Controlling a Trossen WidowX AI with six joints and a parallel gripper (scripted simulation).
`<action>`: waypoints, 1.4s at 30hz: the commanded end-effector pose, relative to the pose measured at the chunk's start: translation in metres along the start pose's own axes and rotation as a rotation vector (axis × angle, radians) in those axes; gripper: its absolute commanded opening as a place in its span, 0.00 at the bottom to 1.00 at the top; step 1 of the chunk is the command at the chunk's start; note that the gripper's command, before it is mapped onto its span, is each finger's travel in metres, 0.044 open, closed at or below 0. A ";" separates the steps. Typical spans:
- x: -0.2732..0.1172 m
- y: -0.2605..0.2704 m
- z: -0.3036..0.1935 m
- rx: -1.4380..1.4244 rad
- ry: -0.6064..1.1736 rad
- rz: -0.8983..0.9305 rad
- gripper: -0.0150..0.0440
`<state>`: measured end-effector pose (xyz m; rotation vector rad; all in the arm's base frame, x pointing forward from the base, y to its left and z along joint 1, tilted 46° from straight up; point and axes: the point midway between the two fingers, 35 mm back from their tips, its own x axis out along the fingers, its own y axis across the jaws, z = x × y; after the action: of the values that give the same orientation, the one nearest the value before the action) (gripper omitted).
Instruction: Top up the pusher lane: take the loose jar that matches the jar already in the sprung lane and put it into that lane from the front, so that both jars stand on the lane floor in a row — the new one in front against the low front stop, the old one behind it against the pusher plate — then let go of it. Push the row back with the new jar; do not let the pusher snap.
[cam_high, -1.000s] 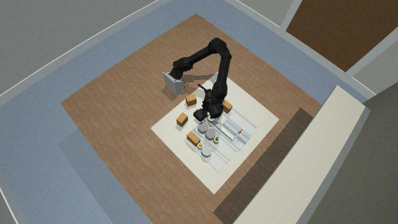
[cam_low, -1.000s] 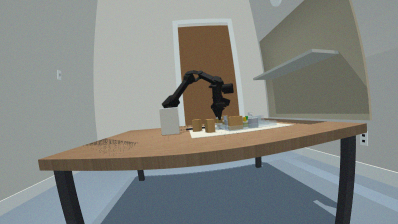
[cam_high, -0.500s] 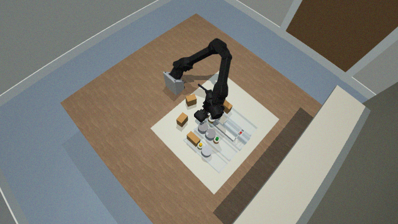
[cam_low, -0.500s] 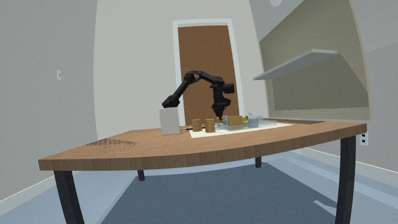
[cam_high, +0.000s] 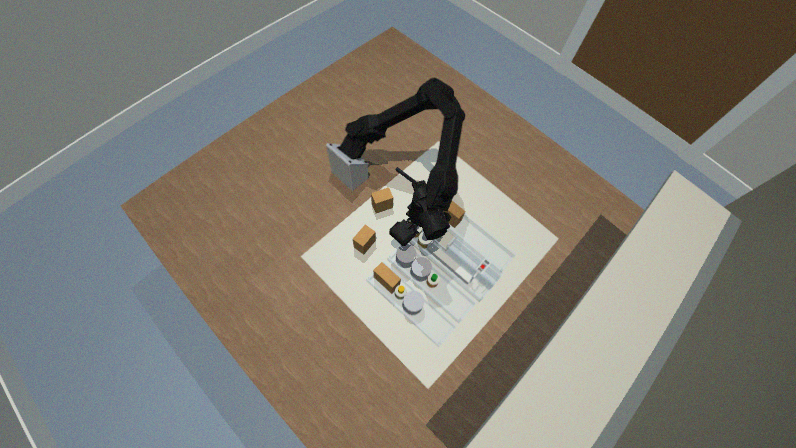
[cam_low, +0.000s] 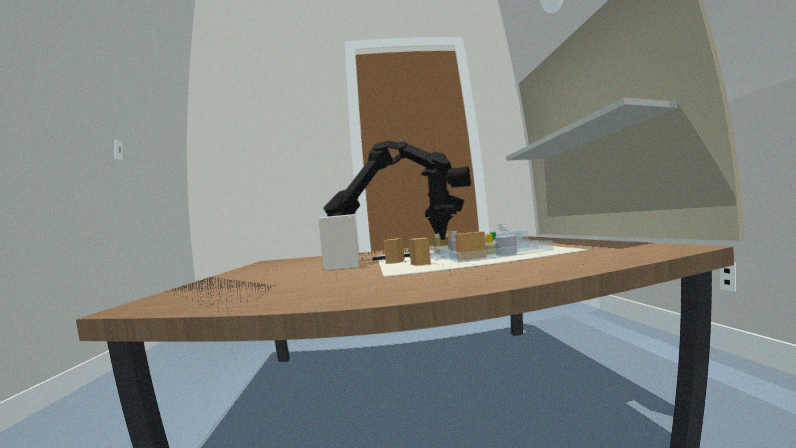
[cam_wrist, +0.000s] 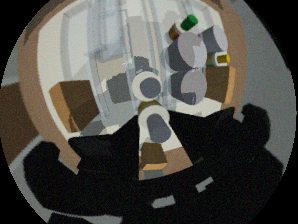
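- Currently gripper (cam_high: 421, 236) is clamped on a small jar (cam_wrist: 157, 124); jar sits between the fingers in wrist view, grey lid up, cream body below
- top view: gripper points down at the near end of the clear lane rack (cam_high: 497, 247), on the cream mat (cam_high: 518, 222); held jar mostly hidden under the wrist, only a pale sliver shows
- whether the held jar touches the lane floor: cannot tell
- wrist view: second grey-lidded jar (cam_wrist: 147, 86) just ahead of the held one, in line with it; looks like the jar already in the lane; contact between the two cannot be told
- red-marked pusher part (cam_high: 482, 267) sits further along the lane, toward the far end
- neighbouring lanes: two large grey-lidded jars (cam_high: 406, 255) side by side beside the gripper, a third grey-lidded one (cam_high: 413, 301) further along; green-capped small jar (cam_high: 433, 278) and yellow-capped small jar (cam_high: 399, 290) near them
- tan boxes: one (cam_high: 382, 199) and another (cam_high: 364, 238) loose on the mat, one (cam_high: 456, 213) partly behind the arm, a longer one (cam_high: 386, 276) at the rack's edge
- grey base block (cam_high: 346, 165) on the wooden table (cam_high: 222, 222), off the mat; arm arches up from it and drops down to the rack
- exterior view: gripper tip low among the boxes and rack; jar too small to make out there
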<state>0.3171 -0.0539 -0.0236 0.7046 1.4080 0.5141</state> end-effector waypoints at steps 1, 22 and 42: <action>-0.003 0.001 0.009 -0.009 -0.023 0.003 0.25; -0.005 0.002 0.018 -0.010 -0.023 0.003 0.25; -0.007 0.003 0.025 -0.010 -0.024 0.003 0.25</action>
<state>0.3313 -0.0572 -0.0199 0.7046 1.4132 0.5127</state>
